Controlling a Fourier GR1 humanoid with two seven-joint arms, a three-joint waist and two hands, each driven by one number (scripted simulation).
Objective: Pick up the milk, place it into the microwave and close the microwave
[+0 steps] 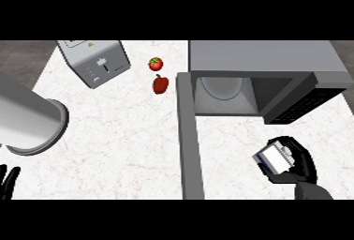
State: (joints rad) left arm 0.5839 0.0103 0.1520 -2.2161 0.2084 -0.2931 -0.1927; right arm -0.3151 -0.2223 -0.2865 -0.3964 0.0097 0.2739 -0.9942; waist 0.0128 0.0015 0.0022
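1. White, faintly veined marble-look counter (124, 136) fills the scene, smooth and flat under everything.
2. Nearest, the right hand (298, 164) has its black fingers curled round the milk (272, 157), a small boxy white carton with grey edges, held just short of the microwave.
3. At the lower left edge the left hand (8, 182) rests, fingers straight and apart.
4. Ahead and left of the right hand, the microwave (262, 61) stands open: a grey box with a round pale turntable (221, 88) inside; its long flat door (188, 136) swings out toward the robot.
5. The pick-up looks done; next the carton must go forward and left into the cavity.
6. Farthest left sit a red pepper (160, 84), a tomato (155, 63), a metal toaster (95, 62) and a smooth grey cylinder (31, 123).
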